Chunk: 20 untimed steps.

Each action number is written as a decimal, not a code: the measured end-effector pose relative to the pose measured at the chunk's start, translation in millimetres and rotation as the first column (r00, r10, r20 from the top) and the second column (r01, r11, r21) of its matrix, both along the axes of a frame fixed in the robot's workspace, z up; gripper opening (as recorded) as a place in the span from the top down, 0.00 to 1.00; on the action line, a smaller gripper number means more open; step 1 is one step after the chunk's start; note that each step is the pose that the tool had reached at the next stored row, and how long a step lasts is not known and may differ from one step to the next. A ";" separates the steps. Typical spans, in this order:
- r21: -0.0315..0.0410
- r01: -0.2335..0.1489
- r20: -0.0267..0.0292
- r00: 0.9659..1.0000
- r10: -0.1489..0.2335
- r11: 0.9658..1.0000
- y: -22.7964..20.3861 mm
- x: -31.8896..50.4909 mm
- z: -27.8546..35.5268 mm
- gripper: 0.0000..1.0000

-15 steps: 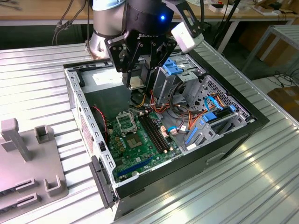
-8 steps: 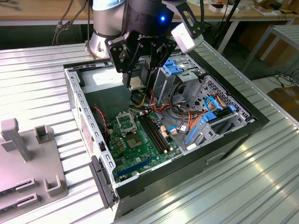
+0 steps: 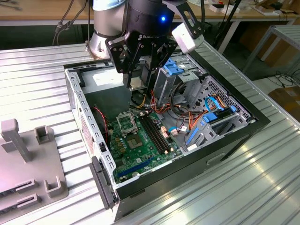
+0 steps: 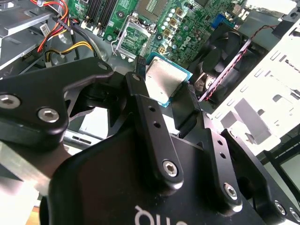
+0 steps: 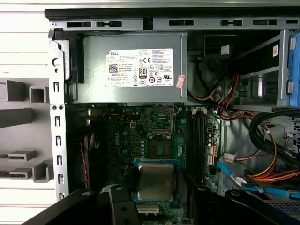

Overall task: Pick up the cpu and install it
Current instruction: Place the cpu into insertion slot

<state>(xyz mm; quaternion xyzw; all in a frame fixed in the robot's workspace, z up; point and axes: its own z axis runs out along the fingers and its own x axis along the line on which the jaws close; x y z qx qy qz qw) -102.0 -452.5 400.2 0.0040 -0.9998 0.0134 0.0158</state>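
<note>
Ribbed silver metal sheeting forms the bench point(image 3: 37, 84), and on it lies a black desktop computer case point(image 3: 197, 161) on its side with the side panel off. On the floor of the case sits a green rectangular motherboard point(image 3: 140, 150), with a square metal-framed processor socket point(image 3: 127, 123) near its middle and long black memory slots point(image 3: 152, 129) just beside it. A grey metal power supply box with a white label point(image 5: 136, 75) fills one end of the case, and bundles of red, yellow and orange wires point(image 5: 262, 164) run past it.

The silver-grey robot arm point(image 3: 140, 28) hangs over the case from above. Its jaws are closed onto the two opposite edges of the cpu point(image 4: 161, 79), a small flat square chip with a silver-grey metal face and a green border, which is held level in the air above the board, face towards the wrist. In the exterior view the chip point(image 3: 136, 83) sits well clear of the socket. A grey plastic fixture with upright posts point(image 3: 28, 159) rests on the bench at the exterior view's left.
</note>
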 end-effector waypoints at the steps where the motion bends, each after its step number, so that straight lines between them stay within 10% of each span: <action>1: 0.000 0.000 0.000 1.000 0.000 1.000 0.0 0.0 0.0 0.53; 7: 0.000 0.000 0.000 1.000 0.000 1.000 0.0 0.2 -0.2 0.53; 20: -0.002 -0.067 0.000 0.998 0.067 0.998 0.1 15.0 -31.3 0.53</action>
